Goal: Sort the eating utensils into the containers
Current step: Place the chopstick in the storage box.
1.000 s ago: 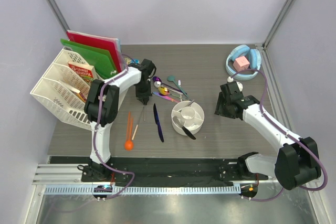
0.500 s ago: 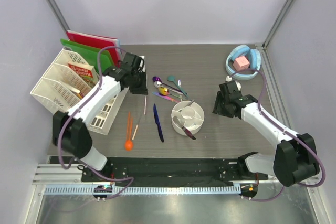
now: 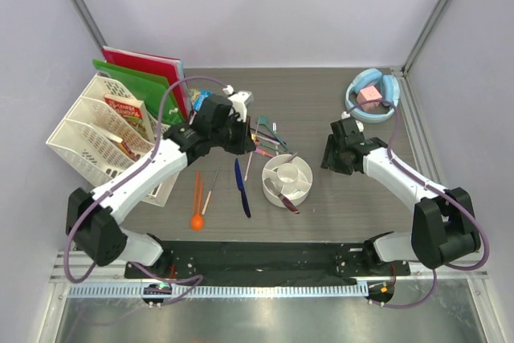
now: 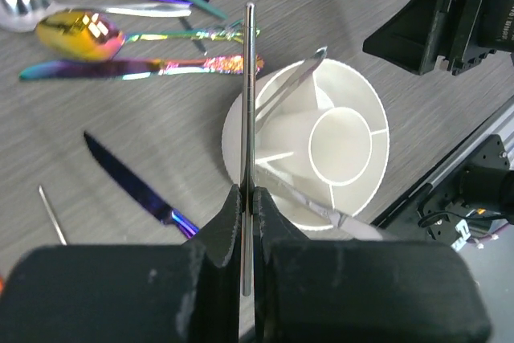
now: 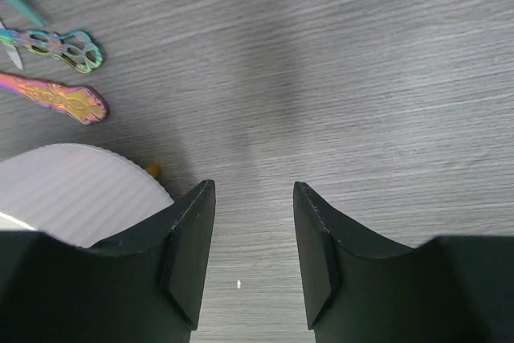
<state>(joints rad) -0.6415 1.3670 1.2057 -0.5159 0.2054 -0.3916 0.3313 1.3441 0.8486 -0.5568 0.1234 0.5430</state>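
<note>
Slim silver chopstick [image 4: 248,102] is off the table, pinched in the left gripper [image 4: 247,198]. The jaws are closed tight near its middle, and about half of its length sticks out forward across the left rim of the white cup [image 4: 341,146]. It is probably light, stiff, smooth metal, so likely slippery. Even held near mid-length, it could swivel between the pads.

The cup already has a silver piece [image 4: 293,78] leaning in one compartment and another piece [image 4: 313,202] lying over the near rim. Loose on the table [image 5: 361,78] near the cup are an iridescent spoon [image 4: 80,34] and a dark blue knife [image 4: 132,182]. The orange chopsticks [image 3: 197,189] and orange spoon [image 3: 197,221] lie further left.

The right gripper [image 5: 253,251] has its jaws apart with nothing between them, low over bare table just right of the cup.
</note>
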